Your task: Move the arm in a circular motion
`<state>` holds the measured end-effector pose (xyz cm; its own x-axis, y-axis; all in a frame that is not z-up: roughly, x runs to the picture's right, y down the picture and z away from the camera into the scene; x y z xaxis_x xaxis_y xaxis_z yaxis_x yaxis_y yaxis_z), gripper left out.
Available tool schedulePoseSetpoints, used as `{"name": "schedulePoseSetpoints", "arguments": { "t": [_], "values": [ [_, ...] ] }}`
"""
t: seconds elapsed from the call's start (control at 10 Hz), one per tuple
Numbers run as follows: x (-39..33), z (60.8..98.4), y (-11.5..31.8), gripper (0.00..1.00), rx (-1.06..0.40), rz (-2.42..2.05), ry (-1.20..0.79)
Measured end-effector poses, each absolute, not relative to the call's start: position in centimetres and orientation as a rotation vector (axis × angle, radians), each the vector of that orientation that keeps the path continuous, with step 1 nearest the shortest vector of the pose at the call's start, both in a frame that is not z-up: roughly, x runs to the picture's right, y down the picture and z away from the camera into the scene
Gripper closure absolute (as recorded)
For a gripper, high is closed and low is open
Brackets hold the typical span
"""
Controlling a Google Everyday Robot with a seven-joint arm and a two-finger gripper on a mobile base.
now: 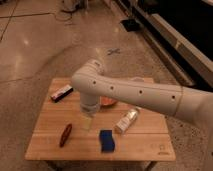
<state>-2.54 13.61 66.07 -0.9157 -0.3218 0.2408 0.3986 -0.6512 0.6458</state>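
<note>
Camera view: white arm point(135, 92) reaches in over the right edge of the wooden desk point(145, 147), elbow above the desk middle, wrist pointing down. Gripper point(88, 121) hangs at desk centre (clenched or released: can't tell). Orange bowl point(109, 102) half hidden behind the arm, white bottle point(126, 121) lying right of centre, blue sponge point(106, 140) and reddish-brown item point(66, 135) by the near edge, dark packet point(61, 93) near the far-left corner
</note>
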Motion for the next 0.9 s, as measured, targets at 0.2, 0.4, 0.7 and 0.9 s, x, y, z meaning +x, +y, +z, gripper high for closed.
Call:
{"name": "schedulePoseSetpoints", "arguments": {
  "t": [0.2,0.4,0.7,0.9],
  "values": [
    [2.8,66.8,12.8,0.28,-0.214,-2.407,-0.971],
    [9.2,68.1,11.0,0.28,-0.286,-2.270,-0.879],
    [17.3,71.1,8.1,0.28,-0.393,-2.116,-0.769],
    [20.1,73.7,6.0,0.28,-0.443,-2.056,-0.719]
  ]
}}
